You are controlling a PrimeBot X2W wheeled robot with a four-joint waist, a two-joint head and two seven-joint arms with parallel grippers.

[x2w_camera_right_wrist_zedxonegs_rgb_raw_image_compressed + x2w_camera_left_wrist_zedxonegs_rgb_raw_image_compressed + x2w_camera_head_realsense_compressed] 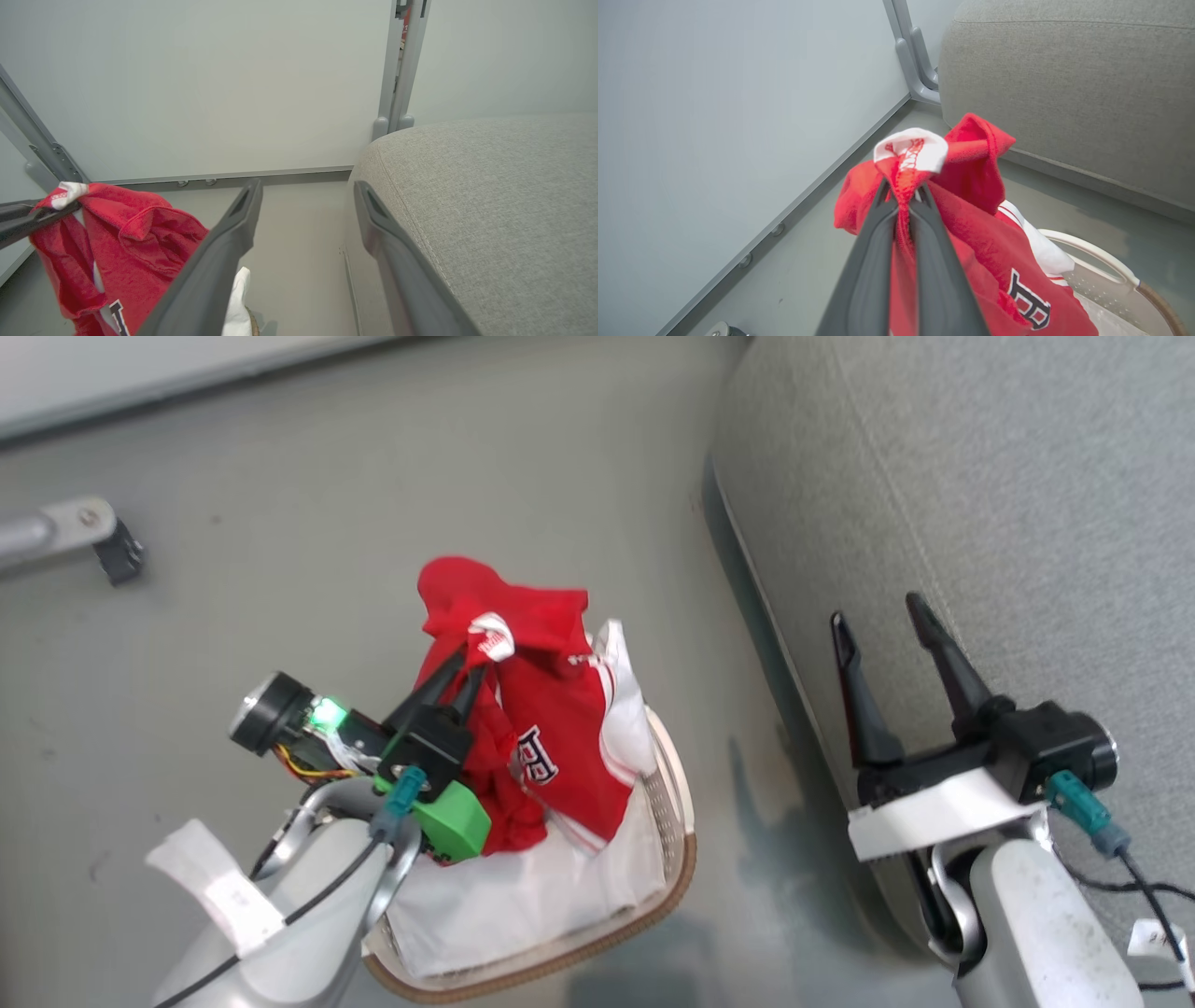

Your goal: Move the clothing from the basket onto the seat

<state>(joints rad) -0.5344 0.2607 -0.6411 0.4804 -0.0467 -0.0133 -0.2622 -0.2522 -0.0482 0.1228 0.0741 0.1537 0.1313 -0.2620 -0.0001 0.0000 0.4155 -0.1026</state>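
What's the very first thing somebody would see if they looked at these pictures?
The bright red jersey jumps out first, held up by the left gripper and partly out of the basket in the middle of the floor. Next comes the big grey sofa on the right, with the right gripper open in front of it.

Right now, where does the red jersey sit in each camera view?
Head view: centre, the red jersey hanging over the basket, pinched by the left gripper.
Left wrist view: centre to lower right, between the fingers.
Right wrist view: lower left.
Shared landmark: the grey sofa, on the right in all three.
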